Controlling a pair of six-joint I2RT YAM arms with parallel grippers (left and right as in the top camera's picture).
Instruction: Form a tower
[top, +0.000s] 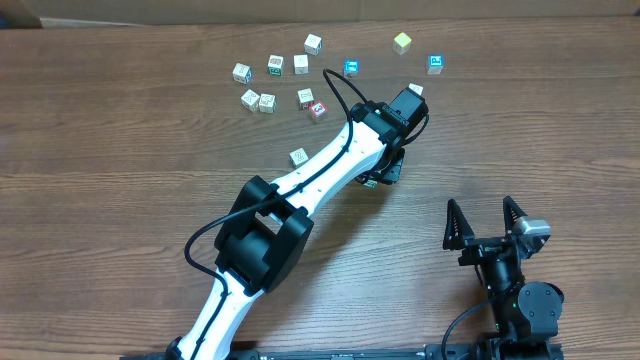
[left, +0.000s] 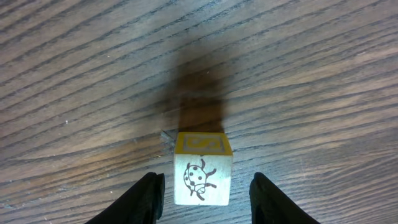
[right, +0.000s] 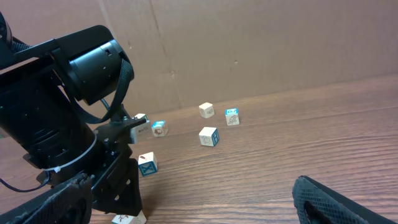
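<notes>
I see no standing tower in any view. What I have is a single cube (left: 202, 169) sitting between the left fingers (left: 205, 182). Its ladybird face is turned toward the wrist camera and a yellow-bordered face is in its view too. It looks to rest straight on the desk (left: 74, 74). The left fingers stand partly spread, one on each side of the cube, with a sliver of desk showing in both gaps, wider on one side than the other. Nothing is gripped.

The right fingers (top: 480, 208) are spread wide and hold nothing, well apart from the cube. The loose cubes (top: 275, 68) lie scattered well beyond the left fingertips.

I judge the cube to be light, hard wood. It should not give under a squeeze, so a modest closing force ought to do. The printed faces look smooth, and I would expect the cube to twist or slide if the pads land on an edge or corner. I'd take it on the two opposite side faces that already face the pads, square and centred. I'd grip at mid-height or a touch higher, so the bottom stays free to seat on another block. A stack one cube wide will tip easily, so any release should be gentle.
</notes>
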